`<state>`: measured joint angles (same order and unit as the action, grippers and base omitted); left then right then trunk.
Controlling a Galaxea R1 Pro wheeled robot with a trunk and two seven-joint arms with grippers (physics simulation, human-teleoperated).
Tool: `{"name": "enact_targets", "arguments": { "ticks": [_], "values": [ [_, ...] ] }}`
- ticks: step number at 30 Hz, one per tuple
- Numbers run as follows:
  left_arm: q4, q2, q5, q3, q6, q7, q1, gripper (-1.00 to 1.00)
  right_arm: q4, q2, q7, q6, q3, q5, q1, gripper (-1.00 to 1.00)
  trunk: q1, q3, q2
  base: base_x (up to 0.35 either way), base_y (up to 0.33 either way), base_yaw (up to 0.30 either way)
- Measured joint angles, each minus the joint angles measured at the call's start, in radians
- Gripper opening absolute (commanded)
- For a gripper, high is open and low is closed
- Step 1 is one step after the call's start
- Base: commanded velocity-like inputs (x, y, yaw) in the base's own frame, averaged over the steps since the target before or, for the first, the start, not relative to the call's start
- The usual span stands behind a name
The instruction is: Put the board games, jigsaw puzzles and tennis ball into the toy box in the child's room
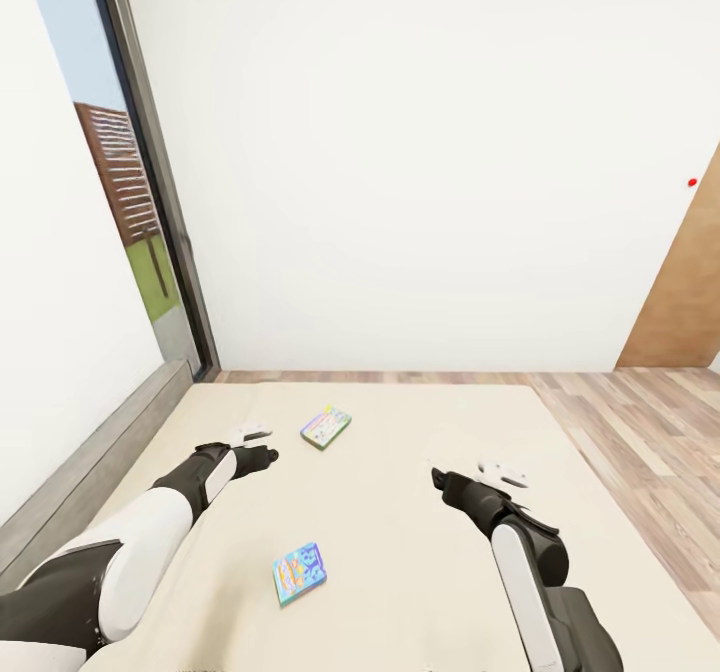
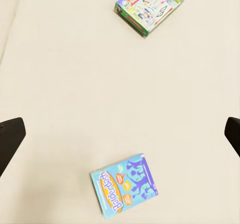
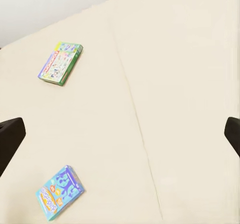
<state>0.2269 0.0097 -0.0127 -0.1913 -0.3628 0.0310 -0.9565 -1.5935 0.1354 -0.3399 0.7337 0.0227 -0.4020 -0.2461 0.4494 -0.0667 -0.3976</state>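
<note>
A: Where are the board games?

B: Two of them lie flat on the bed (image 1: 420,552), well apart from each other. The pale "Monopoly" box (image 1: 326,426) is the farther one, a little left of the middle of the mattress. The small blue box (image 1: 299,572) is nearer to the robot, also a bit left of centre. On its lid I can read "Balderdash".

A: And the hands?

B: The left gripper (image 1: 262,444) hangs over the mattress just left of the Monopoly box, not touching it. The right gripper (image 1: 505,474) hangs over the right half of the bed, away from both boxes. In each wrist view the two dark fingers (image 2: 10,139) stand at the opposite edges of the picture, so both grippers are spread wide, and nothing is between them.

A: What is around the bed?

B: A grey frame (image 1: 80,472) runs along the left side. Behind it there is a tall dark-framed window (image 1: 140,202). A white wall (image 1: 420,152) is at the far end, and the wood-plank floor (image 1: 640,432) is on the right.
</note>
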Motion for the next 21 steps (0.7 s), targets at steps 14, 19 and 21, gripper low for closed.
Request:
{"name": "enact_targets", "arguments": {
  "ticks": [14, 19, 21],
  "values": [
    [0.0, -0.001, 0.0, 0.001, -0.008, 0.0, 0.0, 1.0, -0.015, -0.005, 0.01, 0.09, 0.004, -0.007, -0.026, 1.0, 0.0, -0.023, 0.0, 0.0, 0.0, 0.0],
    [0.0, -0.001, 0.0, 0.001, -0.009, 0.001, 0.0, 1.0, -0.016, -0.005, 0.058, 0.166, 0.002, -0.018, -0.056, 1.0, 0.0, -0.031, 0.0, 0.0, 0.0, 0.0],
    [0.0, -0.002, 0.0, 0.001, -0.008, 0.001, 0.0, 1.0, -0.016, -0.006, 0.125, 0.196, -0.001, -0.022, -0.064, 1.0, 0.0, -0.035, 0.0, 0.0, 0.0, 0.0]
  ]
}}
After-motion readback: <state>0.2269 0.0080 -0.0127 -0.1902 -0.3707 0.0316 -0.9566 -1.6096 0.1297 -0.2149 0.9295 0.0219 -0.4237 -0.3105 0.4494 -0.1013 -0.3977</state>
